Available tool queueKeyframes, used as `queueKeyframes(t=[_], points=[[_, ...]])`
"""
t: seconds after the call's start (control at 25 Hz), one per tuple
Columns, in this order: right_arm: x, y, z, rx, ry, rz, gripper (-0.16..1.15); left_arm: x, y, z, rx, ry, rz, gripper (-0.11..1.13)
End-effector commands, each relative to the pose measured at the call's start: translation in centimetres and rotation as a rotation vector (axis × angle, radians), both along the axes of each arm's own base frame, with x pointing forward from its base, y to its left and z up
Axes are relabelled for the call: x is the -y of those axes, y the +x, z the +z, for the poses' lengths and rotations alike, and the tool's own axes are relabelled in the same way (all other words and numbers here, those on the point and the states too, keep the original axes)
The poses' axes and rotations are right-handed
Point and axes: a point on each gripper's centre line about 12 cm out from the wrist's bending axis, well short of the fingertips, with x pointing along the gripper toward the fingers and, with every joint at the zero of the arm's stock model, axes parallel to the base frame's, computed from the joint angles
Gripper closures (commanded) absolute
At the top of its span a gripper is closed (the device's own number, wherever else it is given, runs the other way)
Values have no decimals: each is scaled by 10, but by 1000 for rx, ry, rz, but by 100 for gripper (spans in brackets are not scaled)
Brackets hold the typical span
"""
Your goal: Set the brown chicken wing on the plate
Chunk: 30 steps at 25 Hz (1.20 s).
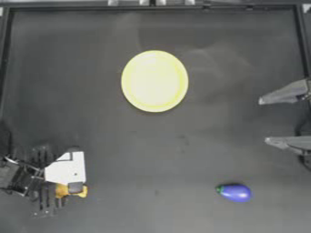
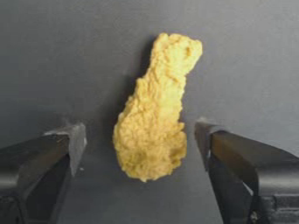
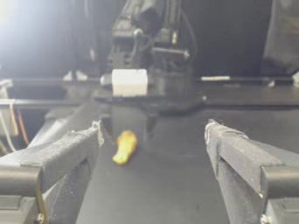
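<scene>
Dark table [image 1: 182, 150] fills the top view, with the pale yellow plate [image 1: 154, 81] lying above centre. At the lower left the left gripper [image 1: 74, 189] hangs over the brown chicken wing [image 1: 82, 191], whose golden ends peek out on either side of it. A blue-purple eggplant [image 1: 236, 192] sits at the lower right, and the right gripper [image 1: 265, 120] waits at the right edge, jaws spread wide.

Left wrist view: the wing [image 2: 154, 113] lies lengthwise between the two parted jaws, its broad end level with them, touching neither.

Right wrist view: across the table, the wing [image 3: 125, 147] rests below the left arm's white housing [image 3: 129, 82]
</scene>
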Motion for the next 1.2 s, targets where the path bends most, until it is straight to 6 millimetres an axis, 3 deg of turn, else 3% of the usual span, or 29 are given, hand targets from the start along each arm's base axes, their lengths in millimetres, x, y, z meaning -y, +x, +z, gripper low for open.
queueKeyframes(t=[0.04, 0.36, 0.44, 0.56, 0.68, 0.92, 1.2], points=[[0, 2, 4, 14, -2, -1, -2, 2, 4, 2, 31, -13, -4, -1], [0, 2, 5, 17, 0, 0, -2, 3, 6, -4, 28, -23, 7, 5], [0, 2, 5, 18, 1, 0, -2, 3, 7, -3, 31, -27, 16, 16], [0, 2, 5, 17, 0, 0, -2, 3, 8, -2, 33, -32, 22, 47], [0, 2, 5, 18, -2, 1, -2, 5, 10, 1, 42, -39, 24, 68], [0, 2, 4, 14, -3, 1, -2, -1, 21, 23, 116, -42, 32, 69], [0, 1, 0, 29, 3, -1, -2, -42, 35, 73, 259, 48, 71, 70]])
